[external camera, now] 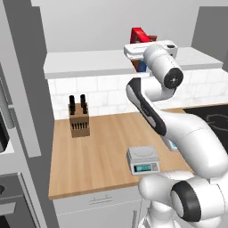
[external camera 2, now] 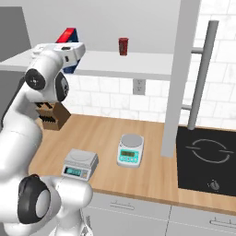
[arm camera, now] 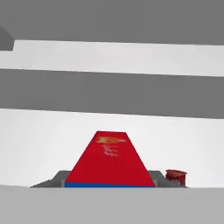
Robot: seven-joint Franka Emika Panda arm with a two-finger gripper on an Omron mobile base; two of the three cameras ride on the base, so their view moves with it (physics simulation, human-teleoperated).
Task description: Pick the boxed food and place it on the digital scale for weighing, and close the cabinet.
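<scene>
Knife block (external camera: pixel 79 116) sits left on the counter (external camera: pixel 102 151); scale (external camera: pixel 143 160) has nothing on it. Hand (external camera: pixel 149 50) is up at the cabinet shelf (external camera: pixel 89 62), box (arm camera: pixel 109 159) dead ahead between its fingers, held off the shelf. Can't tell finger gap. Can (external camera 2: pixel 123 46) sits right. Cabinet door (external camera 2: pixel 182 78) open. Grasp done: placing and closing remain. Box print unreadable.

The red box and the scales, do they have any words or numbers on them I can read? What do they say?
None can be read.
Red box: yellow-orange marks on its front, too blurred to read.
Grey square scale: teal display with dark marks, too small to read.
Round-pan scale: small display, too small to read.
Dark red can: no lettering can be made out.
</scene>
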